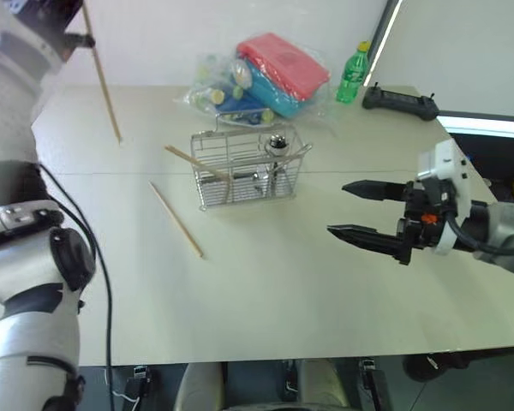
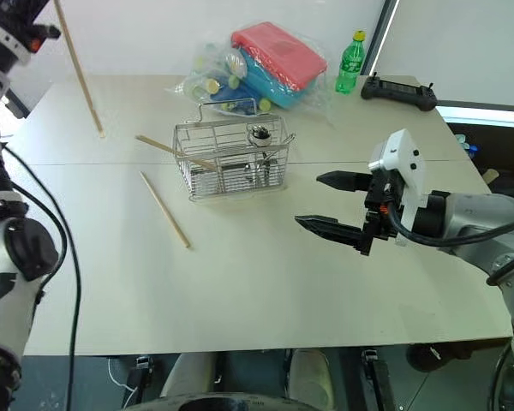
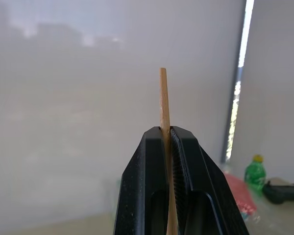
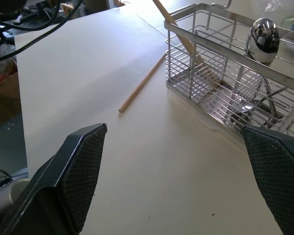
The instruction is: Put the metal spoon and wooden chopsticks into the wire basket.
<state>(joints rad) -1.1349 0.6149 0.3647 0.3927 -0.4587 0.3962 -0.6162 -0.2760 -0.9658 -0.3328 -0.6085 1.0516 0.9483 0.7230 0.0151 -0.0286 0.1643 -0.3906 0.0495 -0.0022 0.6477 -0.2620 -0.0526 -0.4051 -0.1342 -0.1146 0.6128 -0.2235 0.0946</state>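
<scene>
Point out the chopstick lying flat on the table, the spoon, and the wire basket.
Pale wooden chopstick on the table (image 1: 176, 220), left eye view, mid-shaft.
Shiny metal spoon (image 4: 263, 40), right wrist view, round bowl.
Silver wire basket (image 1: 240, 137), left eye view, top rim.

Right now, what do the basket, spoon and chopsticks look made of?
Wire basket: bare silver metal wire, glossy, see-through grid. Metal spoon: polished metal, its bowl mirrors the room. Wooden chopsticks: pale tan, matte, likely wood or bamboo.
</scene>
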